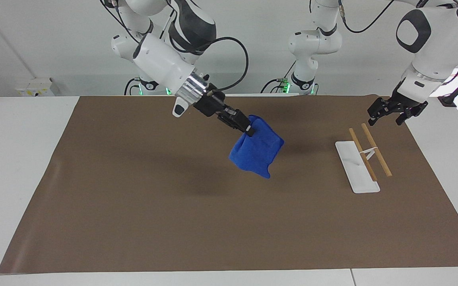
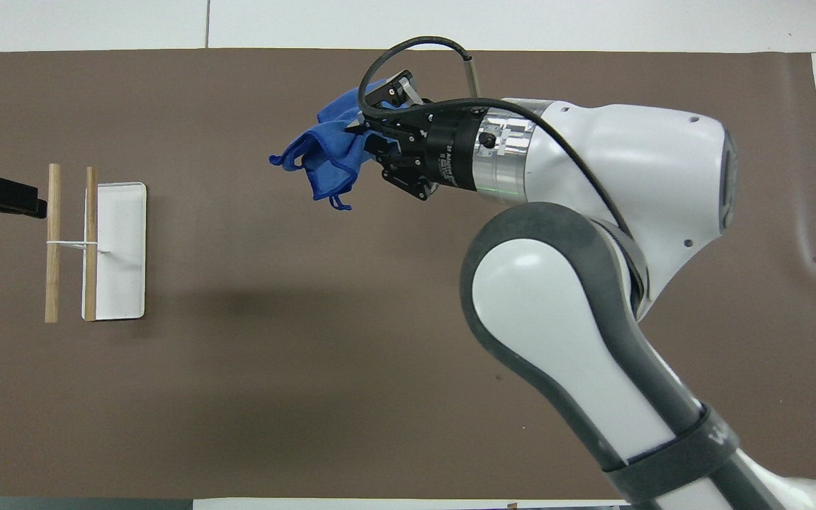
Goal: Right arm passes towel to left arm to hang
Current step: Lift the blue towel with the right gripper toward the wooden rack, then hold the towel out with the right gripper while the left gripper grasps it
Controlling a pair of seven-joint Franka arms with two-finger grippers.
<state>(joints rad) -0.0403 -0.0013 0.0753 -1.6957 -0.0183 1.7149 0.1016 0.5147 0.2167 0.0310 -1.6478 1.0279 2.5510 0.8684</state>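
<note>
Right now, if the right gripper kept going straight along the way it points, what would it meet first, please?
Probably nothing solid at first: the right gripper, shut on the towel, points down across the brown mat toward the rack; depth is unclear.

Bright, even lighting from above; both views sharp.
Soft, diffuse shadows are cast on the brown mat [image 1: 133,222] beneath the towel [image 1: 256,153] and beside the rack [image 2: 96,244]. Mild glare is seen on the right arm [image 2: 635,163]; no blur is noticed.
</note>
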